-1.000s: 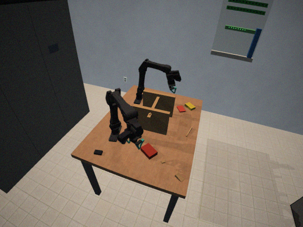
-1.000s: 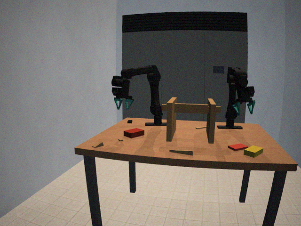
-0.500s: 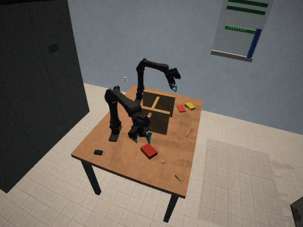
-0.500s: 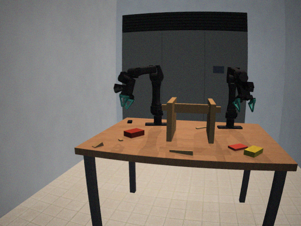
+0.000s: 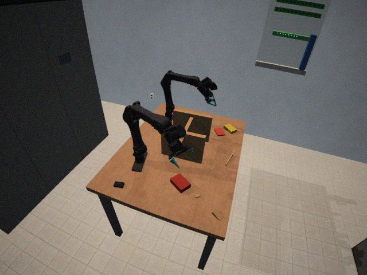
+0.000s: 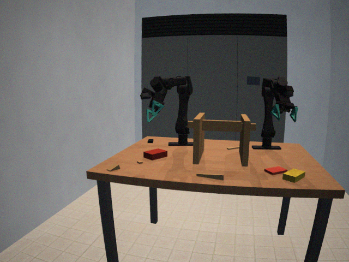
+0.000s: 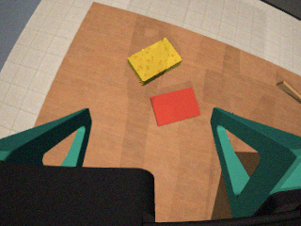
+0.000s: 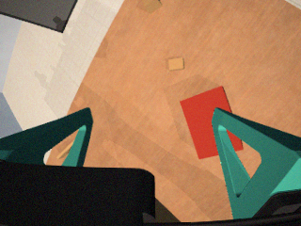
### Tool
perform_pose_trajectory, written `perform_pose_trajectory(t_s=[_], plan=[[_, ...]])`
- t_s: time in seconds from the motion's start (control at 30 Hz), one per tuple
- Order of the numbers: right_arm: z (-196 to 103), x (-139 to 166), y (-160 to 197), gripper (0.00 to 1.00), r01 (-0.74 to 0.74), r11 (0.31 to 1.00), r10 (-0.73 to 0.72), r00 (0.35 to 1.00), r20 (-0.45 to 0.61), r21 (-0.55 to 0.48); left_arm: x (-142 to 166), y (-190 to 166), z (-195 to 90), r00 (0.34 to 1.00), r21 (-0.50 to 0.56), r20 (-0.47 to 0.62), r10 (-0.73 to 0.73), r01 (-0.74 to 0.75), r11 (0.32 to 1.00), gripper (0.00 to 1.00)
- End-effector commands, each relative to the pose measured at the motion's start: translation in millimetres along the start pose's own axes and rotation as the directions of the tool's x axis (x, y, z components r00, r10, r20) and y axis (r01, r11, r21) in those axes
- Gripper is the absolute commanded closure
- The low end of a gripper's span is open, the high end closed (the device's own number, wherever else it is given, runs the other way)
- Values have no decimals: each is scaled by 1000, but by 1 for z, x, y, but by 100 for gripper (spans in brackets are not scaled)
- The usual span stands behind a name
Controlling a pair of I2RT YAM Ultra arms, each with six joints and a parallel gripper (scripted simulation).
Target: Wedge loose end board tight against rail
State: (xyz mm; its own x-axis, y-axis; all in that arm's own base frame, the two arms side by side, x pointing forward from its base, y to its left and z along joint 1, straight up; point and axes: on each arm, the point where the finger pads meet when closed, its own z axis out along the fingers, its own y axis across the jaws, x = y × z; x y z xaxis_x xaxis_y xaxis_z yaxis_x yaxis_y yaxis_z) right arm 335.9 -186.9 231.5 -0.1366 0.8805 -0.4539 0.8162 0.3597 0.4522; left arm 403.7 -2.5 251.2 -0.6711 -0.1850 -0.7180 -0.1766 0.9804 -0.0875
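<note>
Top view: the right gripper (image 5: 186,162) (image 6: 150,118) (image 8: 151,114), teal-fingered, hangs wide and empty above the table beside the nearer upright wooden end board (image 5: 194,152) (image 6: 198,141). The long, thin wooden wedge (image 5: 229,158) (image 6: 210,176) lies flat near the table's front edge, well apart from both claws. The left gripper (image 5: 214,104) (image 6: 287,120) (image 7: 150,114), likewise wide and empty, hangs beyond the other upright wooden end board (image 5: 201,125) (image 6: 244,141). A pale wooden rail (image 5: 188,125) (image 6: 222,125) spans the boards, its ends poking through; slot fit is too small to tell.

Counted: two boards, one rail, two loose wedge shapes, the second a short tan wedge (image 5: 217,215) (image 6: 113,167) by a corner; one small tan block (image 5: 197,195) (image 6: 139,161) (image 8: 176,63); one thick red block (image 5: 180,183) (image 6: 155,154) (image 8: 207,118); one thin red slab (image 5: 219,131) (image 6: 275,170) (image 7: 175,106) near one yellow sponge (image 5: 230,128) (image 6: 293,174) (image 7: 155,61); one small black box (image 5: 118,184) (image 6: 150,141).

The brown wood-grain table (image 5: 142,198) (image 6: 174,177) has dark legs, on pale floor tiles (image 5: 266,222) (image 6: 197,225) between blue-grey walls (image 5: 124,44) (image 6: 70,70).

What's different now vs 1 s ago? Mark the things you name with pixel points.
The right gripper (image 5: 186,162) (image 6: 151,119) (image 8: 151,114) turned, rose a little and swung toward the nearer end board (image 5: 196,155) (image 6: 198,143). The left gripper (image 5: 213,104) (image 6: 287,120) (image 7: 150,114) lifted a bit. Nothing was picked up or let go; both stayed open. The rail (image 5: 188,125) (image 6: 222,125) and red box (image 5: 179,181) (image 6: 154,153) (image 8: 202,120) look unmoved.
</note>
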Motion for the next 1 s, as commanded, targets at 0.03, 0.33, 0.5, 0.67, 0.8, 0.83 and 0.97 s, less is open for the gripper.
perform_pose_trajectory(t_s=[0.03,0.33,0.5,0.67,0.8,0.83,0.97], plan=[[-18,-11,43,0,206,966,-183,972,147,-157,-40,-4,-22,981,55,195,11,-22,998,0],[-43,3,87,0,417,870,-345,896,281,-263,-61,-6,-43,943,79,332,25,-54,995,0],[-66,14,116,0,552,774,-423,815,396,-311,-76,-7,-62,901,91,431,38,-85,992,0],[-91,27,140,0,667,667,-468,722,510,-332,-86,-7,-79,855,94,516,51,-115,989,0],[-100,31,147,0,701,631,-474,687,550,-331,-88,-6,-83,841,92,539,52,-120,989,0],[-105,34,152,0,722,605,-478,667,571,-336,-92,-7,-89,827,93,560,53,-126,988,0],[-134,45,169,0,793,511,-467,580,667,-331,-103,-7,-111,768,87,637,63,-153,984,0]])
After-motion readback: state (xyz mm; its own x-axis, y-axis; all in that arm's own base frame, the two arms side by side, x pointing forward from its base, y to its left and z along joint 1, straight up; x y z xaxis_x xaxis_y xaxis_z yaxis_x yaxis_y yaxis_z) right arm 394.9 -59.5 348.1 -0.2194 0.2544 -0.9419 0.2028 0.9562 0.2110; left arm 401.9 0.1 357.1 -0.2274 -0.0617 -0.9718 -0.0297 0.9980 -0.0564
